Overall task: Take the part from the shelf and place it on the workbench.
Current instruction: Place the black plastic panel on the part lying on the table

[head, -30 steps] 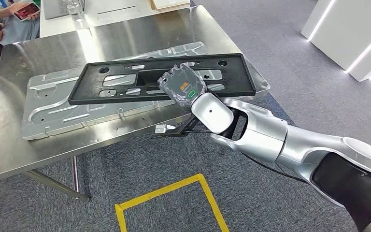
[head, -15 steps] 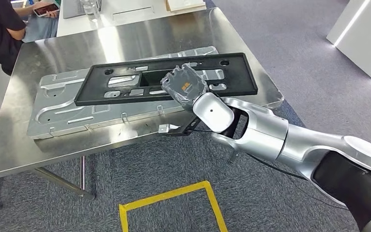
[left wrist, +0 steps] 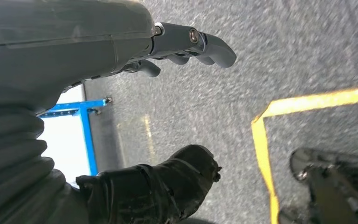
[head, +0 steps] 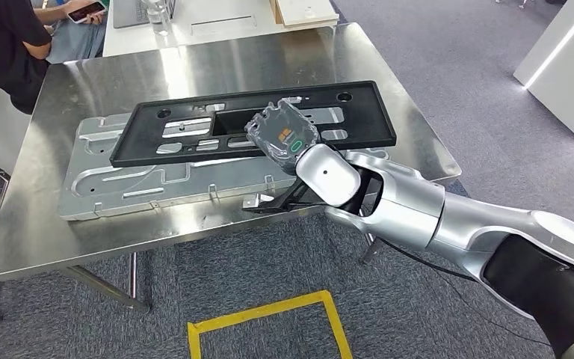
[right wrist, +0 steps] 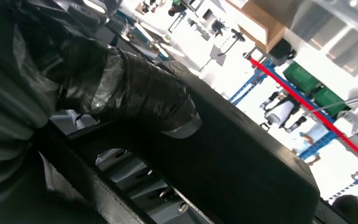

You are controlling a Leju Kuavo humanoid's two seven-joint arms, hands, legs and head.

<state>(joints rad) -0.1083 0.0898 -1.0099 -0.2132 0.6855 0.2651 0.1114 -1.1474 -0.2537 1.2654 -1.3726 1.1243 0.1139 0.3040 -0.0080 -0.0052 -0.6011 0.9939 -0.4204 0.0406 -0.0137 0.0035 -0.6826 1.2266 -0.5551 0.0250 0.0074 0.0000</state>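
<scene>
We see the right robot hand (head: 282, 137) clamped on the near long edge of the black part (head: 254, 123), a long flat frame with cut-outs. The part lies over a pressed silver metal panel (head: 157, 176) on the steel worktop (head: 217, 67) (whether it rests on the panel we cannot tell). The left robot hand (left wrist: 186, 44) hangs above grey carpet beside yellow floor tape (left wrist: 265, 140), holding nothing, fingers loosely curled.
</scene>
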